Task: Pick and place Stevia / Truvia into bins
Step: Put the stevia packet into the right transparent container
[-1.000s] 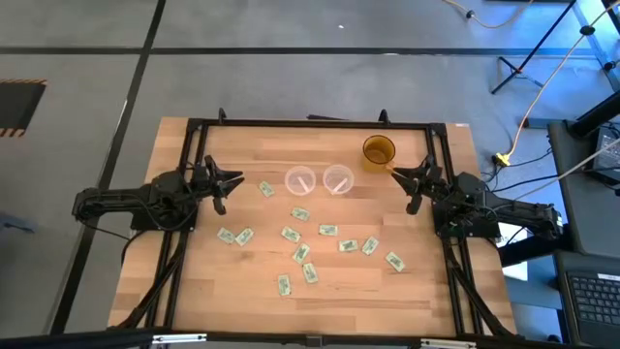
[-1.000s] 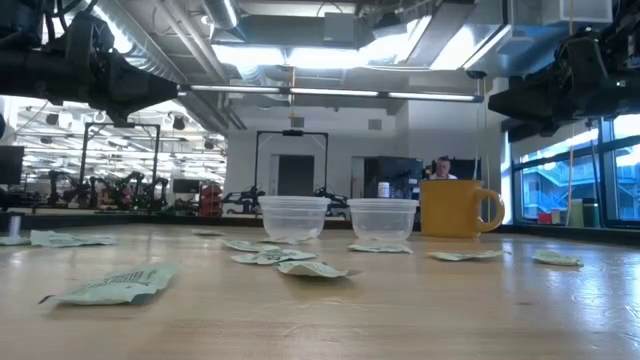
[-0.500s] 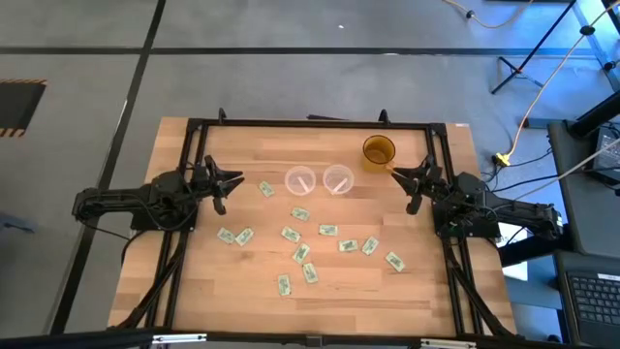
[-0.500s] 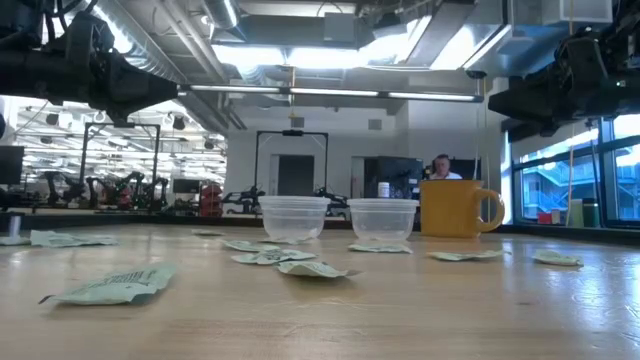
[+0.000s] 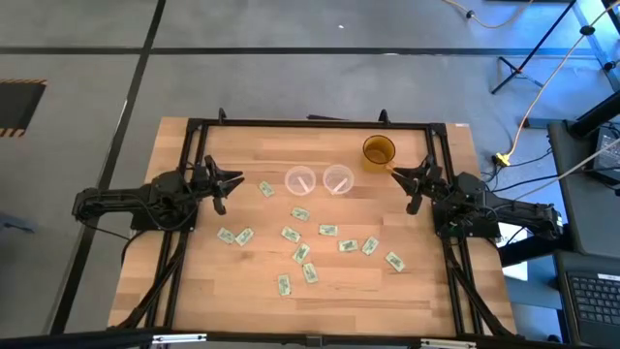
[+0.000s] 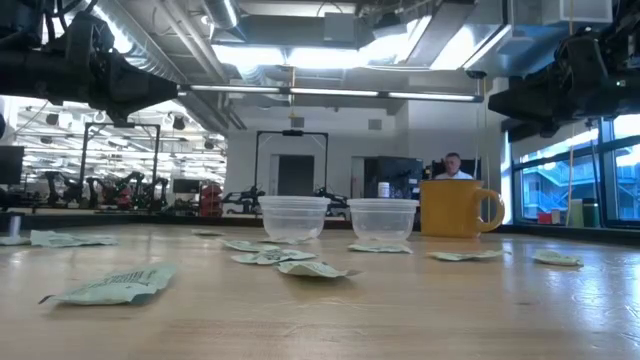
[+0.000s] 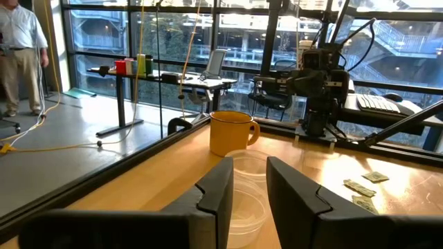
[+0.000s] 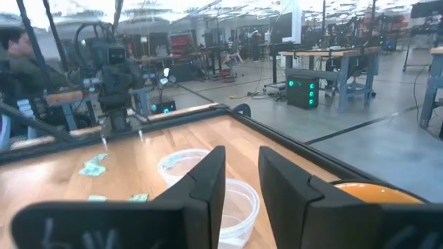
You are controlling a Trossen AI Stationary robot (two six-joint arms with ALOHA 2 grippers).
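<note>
High view: sachets (image 5: 301,254) mid-table, each gripper at a side edge.

— Left arm, pose?
— Dark, six-joint, folded low along the left side of the frame. Its two-finger left gripper (image 5: 219,184) points inward toward the right arm and holds nothing.
— Finger state?
— Dark fingers (image 7: 215,196) parallel with a narrow gap between them, seen from the left wrist.
— Right arm?
— Mirrored on the right side. Two-finger right gripper (image 5: 415,182) points inward, clear of everything.
— Fingers there?
— Dark fingers (image 8: 208,185) likewise slightly parted, nothing between them.
</note>
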